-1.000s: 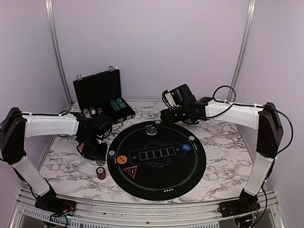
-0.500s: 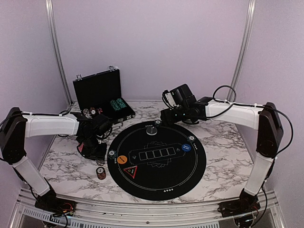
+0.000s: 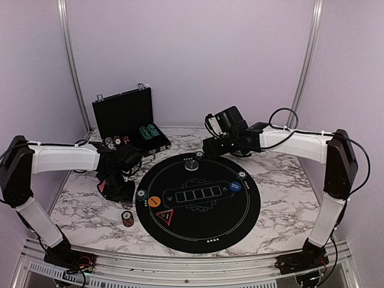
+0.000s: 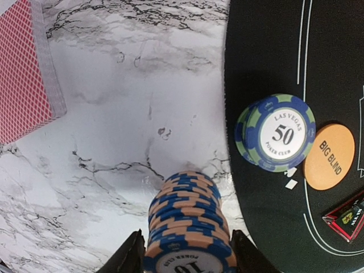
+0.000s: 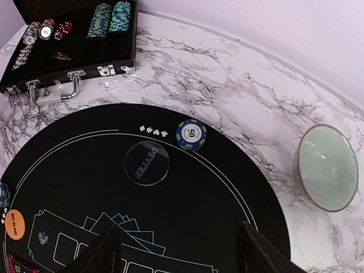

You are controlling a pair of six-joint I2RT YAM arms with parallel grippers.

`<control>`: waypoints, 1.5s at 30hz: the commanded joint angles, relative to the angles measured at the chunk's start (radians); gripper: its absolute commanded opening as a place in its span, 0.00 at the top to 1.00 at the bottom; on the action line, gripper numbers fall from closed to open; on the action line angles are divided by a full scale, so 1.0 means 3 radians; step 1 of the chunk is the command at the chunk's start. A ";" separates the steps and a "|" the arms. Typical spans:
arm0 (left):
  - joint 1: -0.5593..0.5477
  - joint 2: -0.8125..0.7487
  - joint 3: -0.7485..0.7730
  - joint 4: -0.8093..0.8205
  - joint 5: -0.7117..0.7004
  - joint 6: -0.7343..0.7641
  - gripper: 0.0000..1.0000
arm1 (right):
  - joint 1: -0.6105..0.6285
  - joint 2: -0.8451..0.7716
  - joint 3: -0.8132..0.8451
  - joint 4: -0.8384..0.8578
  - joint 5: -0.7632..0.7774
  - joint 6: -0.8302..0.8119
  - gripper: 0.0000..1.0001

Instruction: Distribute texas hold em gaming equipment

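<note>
The left claw (image 4: 186,233) straddles an orange-and-blue chip stack (image 4: 185,199) topped "10 POKER CLUB", standing on the counter (image 4: 114,114); I cannot tell whether it grips. On the black mat (image 4: 267,57) nearby sit a "LAS VEGAS 50" chip stack (image 4: 277,133) and a "BIG BLIND" disc (image 4: 329,157). The right claw (image 5: 179,226) is spread apart, empty, near the "DEALER" disc (image 5: 147,163).

The desk (image 3: 282,180) has a white marble top veined in grey. A big round black mat (image 3: 198,228) covers its middle and reaches close to the front edge. At the back left, an open black case (image 3: 123,114) sits on the marble. Just off the mat's left rim stands a stack of orange-and-blue chips (image 3: 127,218). A red-backed card deck (image 4: 23,68) lies flat farther left. A pale green bowl (image 5: 325,168) rests on bare marble, apart from the mat.
</note>
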 commanded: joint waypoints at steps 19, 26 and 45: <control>0.0001 0.0160 0.0100 -0.0035 -0.0049 0.0068 0.41 | -0.0031 -0.0081 0.0028 0.0007 0.0011 -0.0013 0.33; 0.0021 0.0183 0.0071 0.0014 -0.0045 0.0070 0.43 | -0.0035 -0.0095 0.0022 -0.0007 0.0015 -0.0016 0.33; 0.0041 0.0207 0.0074 0.0030 -0.0031 0.0100 0.52 | -0.0051 -0.0075 0.0048 -0.0018 0.0017 -0.0020 0.33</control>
